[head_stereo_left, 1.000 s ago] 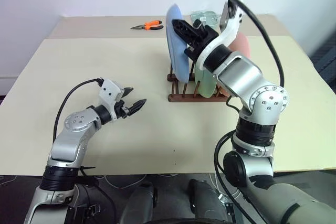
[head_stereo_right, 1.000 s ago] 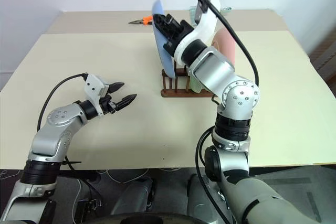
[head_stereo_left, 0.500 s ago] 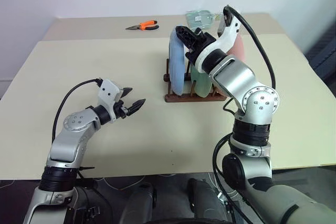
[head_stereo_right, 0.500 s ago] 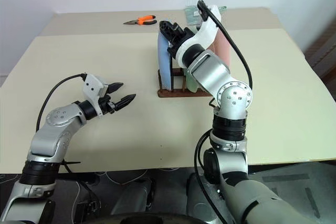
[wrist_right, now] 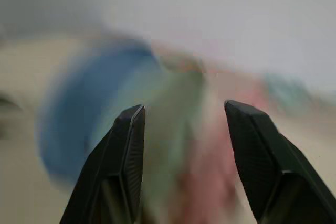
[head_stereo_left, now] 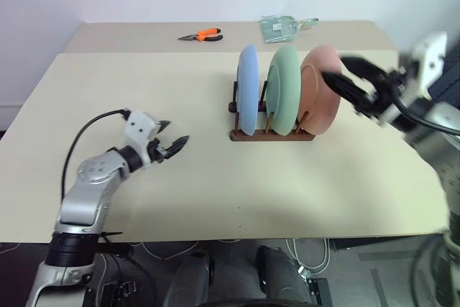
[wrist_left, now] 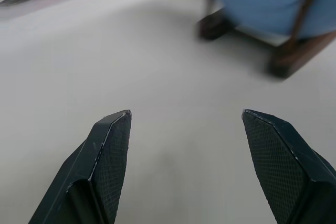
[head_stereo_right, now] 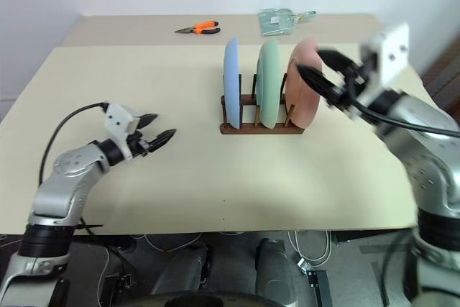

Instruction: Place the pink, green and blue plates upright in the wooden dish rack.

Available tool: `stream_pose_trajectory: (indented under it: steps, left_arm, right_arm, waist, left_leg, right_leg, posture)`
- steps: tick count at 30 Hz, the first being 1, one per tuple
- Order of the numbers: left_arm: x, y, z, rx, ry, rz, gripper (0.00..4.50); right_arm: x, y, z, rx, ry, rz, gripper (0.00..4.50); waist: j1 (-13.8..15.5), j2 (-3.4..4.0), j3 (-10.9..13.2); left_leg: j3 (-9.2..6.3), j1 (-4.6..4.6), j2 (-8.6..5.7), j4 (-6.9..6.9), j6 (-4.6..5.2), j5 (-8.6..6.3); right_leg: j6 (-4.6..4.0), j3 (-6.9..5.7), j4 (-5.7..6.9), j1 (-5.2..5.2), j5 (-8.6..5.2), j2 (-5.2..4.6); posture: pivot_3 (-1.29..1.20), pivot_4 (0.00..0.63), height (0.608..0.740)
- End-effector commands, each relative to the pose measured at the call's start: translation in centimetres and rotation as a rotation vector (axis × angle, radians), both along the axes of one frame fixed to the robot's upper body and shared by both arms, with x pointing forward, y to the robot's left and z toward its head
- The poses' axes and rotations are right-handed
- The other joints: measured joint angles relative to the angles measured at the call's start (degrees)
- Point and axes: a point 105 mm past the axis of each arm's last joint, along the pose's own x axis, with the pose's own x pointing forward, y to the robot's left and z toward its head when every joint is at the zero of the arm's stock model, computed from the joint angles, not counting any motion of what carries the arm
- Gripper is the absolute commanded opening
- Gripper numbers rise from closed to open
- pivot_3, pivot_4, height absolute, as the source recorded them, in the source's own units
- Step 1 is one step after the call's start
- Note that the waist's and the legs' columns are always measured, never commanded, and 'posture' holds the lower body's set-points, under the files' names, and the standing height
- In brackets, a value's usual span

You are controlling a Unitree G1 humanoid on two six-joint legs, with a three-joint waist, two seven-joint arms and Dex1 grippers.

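Left end effector [head_stereo_left: 172, 144] hovers open over beige table [head_stereo_left: 215, 177].

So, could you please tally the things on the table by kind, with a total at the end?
Plates: 3, the blue plate, the green plate and the pink plate, all upright in the rack
Wooden dish rack: 1
Orange-handled pliers: 1
Clear packet at the far edge: 1
Total: 6
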Motion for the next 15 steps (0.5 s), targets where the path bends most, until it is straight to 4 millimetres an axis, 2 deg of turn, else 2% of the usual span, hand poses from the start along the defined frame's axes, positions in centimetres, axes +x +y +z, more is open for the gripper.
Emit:
stream_pose_trajectory:
  steps: [1, 5, 9, 15]
  left_arm:
    - [-0.7, 1.6, -0.2, 0.062, -0.017, 0.023, 3.46]
    - [-1.2, 2.3, -0.9, 0.073, -0.003, 0.035, 3.46]
    - [-1.7, 2.5, -0.8, 0.061, -0.010, 0.048, 3.46]
    - [-2.1, 3.0, -1.3, 0.057, -0.018, 0.073, 3.46]
  right_arm:
    - [-1.4, -2.5, -1.7, -0.120, 0.040, -0.017, 2.41]
    - [-1.1, -3.5, -5.2, -0.158, 0.110, -0.046, 2.41]
    - [0.1, -4.2, -7.4, -0.180, 0.129, -0.095, 2.41]
    - [1.6, -4.5, -9.1, -0.179, 0.121, -0.119, 2.41]
  waist:
    - [-0.30, 0.03, -0.02]
    - [-0.93, 0.03, -0.01]
    - [-0.76, 0.04, 0.00]
    - [-0.49, 0.04, 0.01]
  left_leg:
    - [0.03, 0.04, 0.05, -0.01, 0.00, 0.00]
    - [0.06, 0.09, 0.11, 0.02, -0.01, 0.00]
    - [0.05, 0.07, 0.11, 0.05, -0.02, 0.00]
    - [0.02, 0.00, 0.05, 0.05, -0.02, 0.00]
  right_leg:
    - [0.04, 0.00, 0.04, 0.00, -0.04, 0.03]
    - [0.08, 0.00, 0.07, 0.01, -0.10, 0.03]
    - [0.07, -0.01, 0.06, 0.01, -0.09, 0.02]
    - [-0.11, -0.01, 0.05, -0.02, 0.04, -0.03]
  posture:
    - [0.00, 0.150, 0.740]
    - [0.00, 0.150, 0.740]
    - [0.00, 0.150, 0.740]
    - [0.00, 0.150, 0.740]
